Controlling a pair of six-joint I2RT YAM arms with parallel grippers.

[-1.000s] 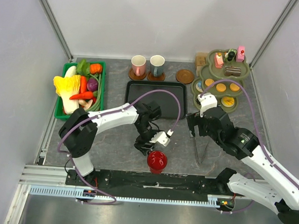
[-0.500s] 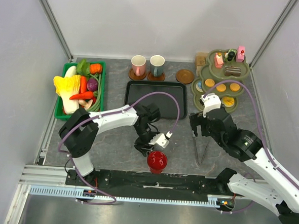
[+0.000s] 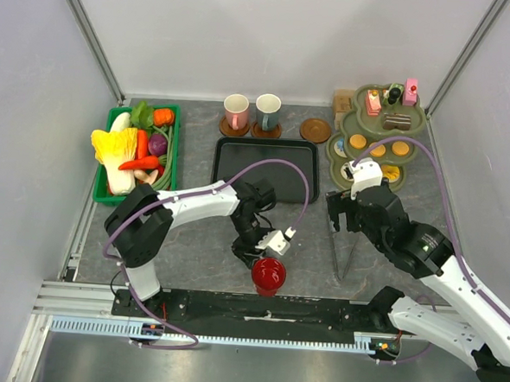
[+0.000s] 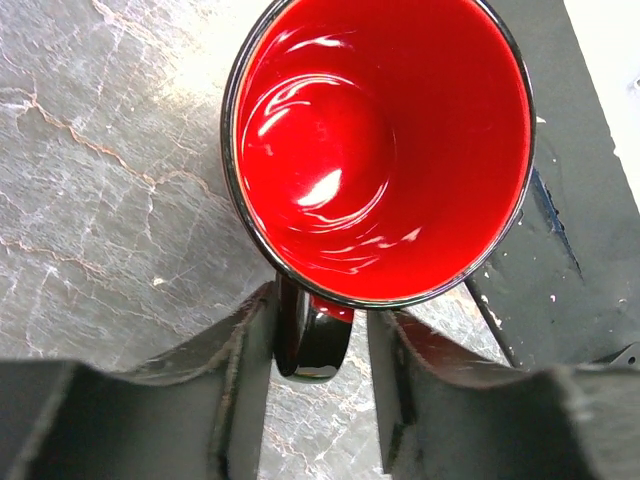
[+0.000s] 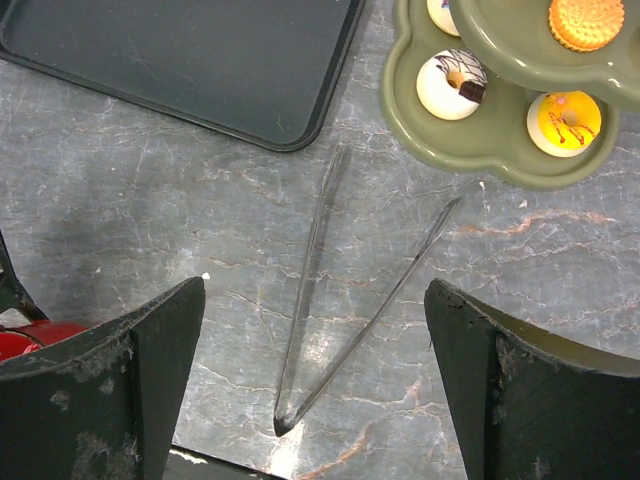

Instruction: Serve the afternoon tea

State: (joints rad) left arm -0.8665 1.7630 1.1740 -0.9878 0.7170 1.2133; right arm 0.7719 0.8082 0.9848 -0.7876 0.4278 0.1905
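Left gripper (image 4: pixel 322 310): narrower than a second ago; flanks handle (image 4: pixel 312 345) of red mug (image 4: pixel 380 150), sliver of gap on one side.
Red mug: upright at near table edge, 6 o'clock of black tray (image 3: pixel 266 161); unmoved.
Right gripper (image 5: pixel 312 290): spread wide above tongs (image 5: pixel 302 320); nudged toward 1 o'clock.
Tongs: flat, 5 o'clock of tray.

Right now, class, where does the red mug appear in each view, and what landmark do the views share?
Top external: red mug low centre, by the near edge.
Left wrist: it fills the upper centre.
Right wrist: a red sliver at the lower-left edge.
Shared landmark: the grey marbled tabletop.
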